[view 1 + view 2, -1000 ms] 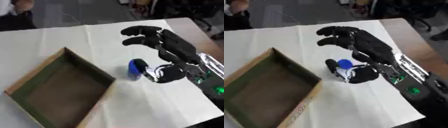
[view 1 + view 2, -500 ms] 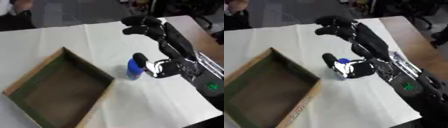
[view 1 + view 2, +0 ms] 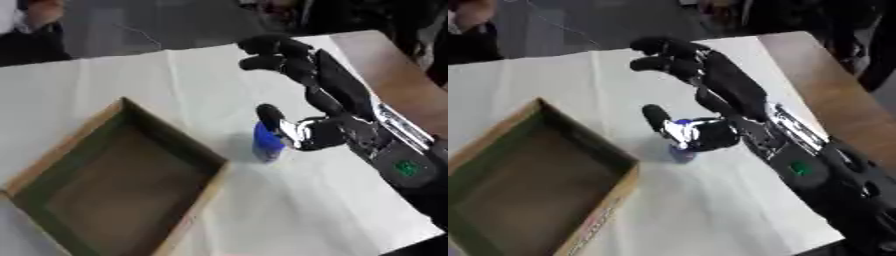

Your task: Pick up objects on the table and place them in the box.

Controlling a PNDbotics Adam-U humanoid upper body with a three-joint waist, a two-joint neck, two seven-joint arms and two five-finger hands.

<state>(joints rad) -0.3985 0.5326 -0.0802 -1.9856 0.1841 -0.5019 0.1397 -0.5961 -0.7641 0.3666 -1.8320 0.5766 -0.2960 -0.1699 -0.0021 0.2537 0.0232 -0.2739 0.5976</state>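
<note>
One box (image 3: 105, 172) lies on the surface (image 3: 175, 75), at about eight o'clock. One blue object (image 3: 266, 142) stands near the middle, perhaps a small bottle. One hand (image 3: 328, 107) shows, at three o'clock.

Bare white tablecloth (image 3: 175, 80) open between small blue upright object (image 3: 266, 144) and open wooden box (image 3: 114, 180); box's raised near wall (image 3: 179, 137) blocks low approach.

The right hand (image 3: 328, 107), fingers spread, thumb above the blue object (image 3: 265, 143) beside the box (image 3: 105, 172).
</note>
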